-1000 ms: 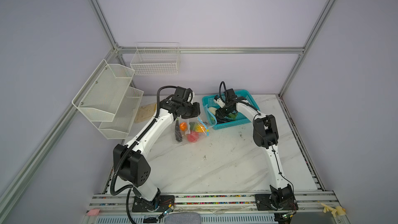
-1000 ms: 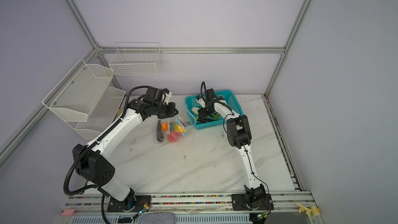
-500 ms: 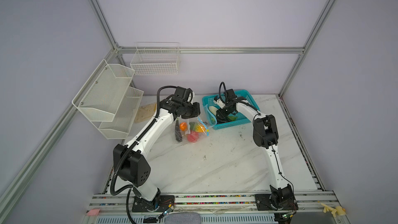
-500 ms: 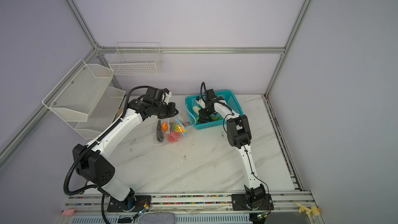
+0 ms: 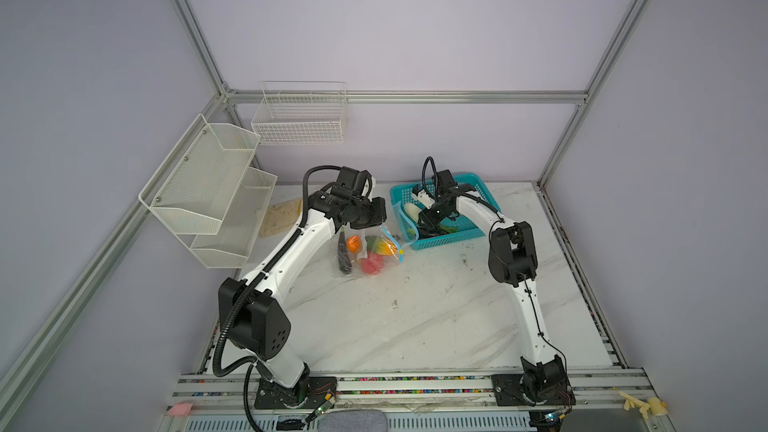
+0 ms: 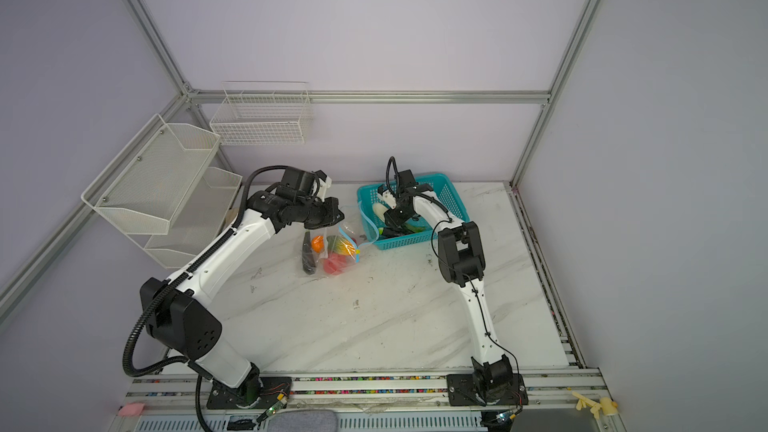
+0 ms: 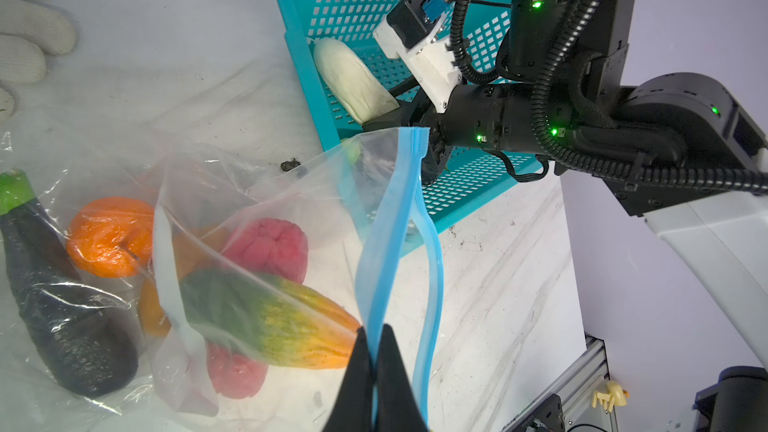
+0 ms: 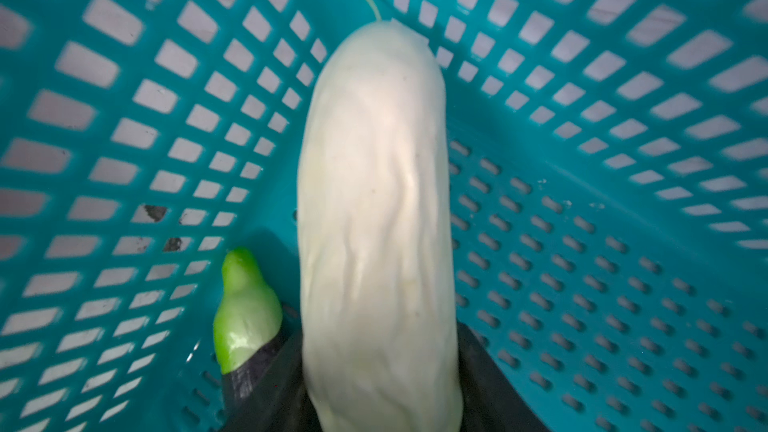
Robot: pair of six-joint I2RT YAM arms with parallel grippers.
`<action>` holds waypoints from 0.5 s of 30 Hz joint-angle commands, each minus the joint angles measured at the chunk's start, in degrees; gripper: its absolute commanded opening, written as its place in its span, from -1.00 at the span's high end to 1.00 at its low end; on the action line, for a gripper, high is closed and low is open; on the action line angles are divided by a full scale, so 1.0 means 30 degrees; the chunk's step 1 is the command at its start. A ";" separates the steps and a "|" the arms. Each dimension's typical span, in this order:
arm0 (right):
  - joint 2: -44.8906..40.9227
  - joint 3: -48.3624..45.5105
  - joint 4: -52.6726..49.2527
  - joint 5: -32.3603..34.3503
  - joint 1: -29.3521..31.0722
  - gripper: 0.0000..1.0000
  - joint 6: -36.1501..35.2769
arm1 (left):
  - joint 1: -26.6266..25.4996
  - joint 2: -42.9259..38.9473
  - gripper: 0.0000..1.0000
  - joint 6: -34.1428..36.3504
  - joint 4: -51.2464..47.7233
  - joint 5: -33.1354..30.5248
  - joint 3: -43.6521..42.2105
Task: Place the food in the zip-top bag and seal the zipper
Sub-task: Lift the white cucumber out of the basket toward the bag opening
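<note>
Bag [image 5: 365, 257] is lying on the marble table [image 5: 415, 326] just beside the teal basket [image 5: 451, 239], on its left in both top views, with the mouth end lifted toward the basket. The left gripper [image 7: 376, 353] is pinched completely closed on the blue zipper [image 7: 390, 218], holding one lip of the mouth up. The other lip curves loose right next to it, so the mouth gapes open. The little yellow slider [image 6: 357, 251] sits at the near end of the strip in a top view. Through the plastic, inside the bag, you can see an eggplant [image 7: 62, 305], an orange [image 7: 108, 238], a couple of red pieces [image 7: 270, 243] and a green-and-yellow one [image 7: 266, 317] lying across them. The right gripper [image 8: 380, 367] is down inside the basket, and its dark fingers [image 8: 490, 380] sit snug against both sides of the white radish [image 8: 376, 201]. They're roughly half open, with the radish filling the gap, so it looks gripped, though that wrist view is a bit blurry. The radish points toward a corner of the basket, and a green-tipped piece [image 8: 245, 305] lies right next to it on the basket floor.
</note>
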 commanded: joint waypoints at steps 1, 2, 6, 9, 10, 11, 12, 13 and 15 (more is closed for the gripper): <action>-0.1363 0.0693 -0.0922 0.0011 -0.0065 -0.04 -0.0848 | 0.0116 -0.0210 1.00 -0.0367 0.0611 0.0260 0.0124; -0.1467 0.0679 -0.0966 0.0067 -0.0096 -0.04 -0.0828 | 0.0127 -0.0190 1.00 -0.0345 0.0625 0.0250 0.0109; -0.1834 0.0664 -0.1081 0.0105 -0.0212 -0.03 -0.0946 | 0.0109 -0.0160 1.00 -0.0360 0.0618 0.0221 0.0121; -0.2044 0.0666 -0.1312 0.0144 -0.0222 -0.02 -0.1118 | 0.0106 -0.0130 1.00 -0.0382 0.0626 0.0230 0.0116; -0.2133 0.0665 -0.1418 0.0156 -0.0251 -0.02 -0.1181 | 0.0131 -0.0130 1.00 -0.0391 0.0626 0.0224 0.0124; -0.2225 0.0639 -0.1511 0.0166 -0.0280 -0.02 -0.1252 | 0.0109 -0.0108 1.00 -0.0398 0.0626 0.0217 0.0138; -0.2349 0.0636 -0.1629 0.0212 -0.0322 -0.02 -0.1339 | 0.0108 -0.0104 1.00 -0.0401 0.0626 0.0222 0.0152; -0.2492 0.0606 -0.1708 0.0259 -0.0337 -0.02 -0.1416 | 0.0110 -0.0102 1.00 -0.0403 0.0624 0.0220 0.0161; -0.2792 0.0548 -0.1946 0.0353 -0.0429 -0.01 -0.1559 | 0.0101 -0.0044 1.00 -0.0398 0.0611 0.0266 0.0230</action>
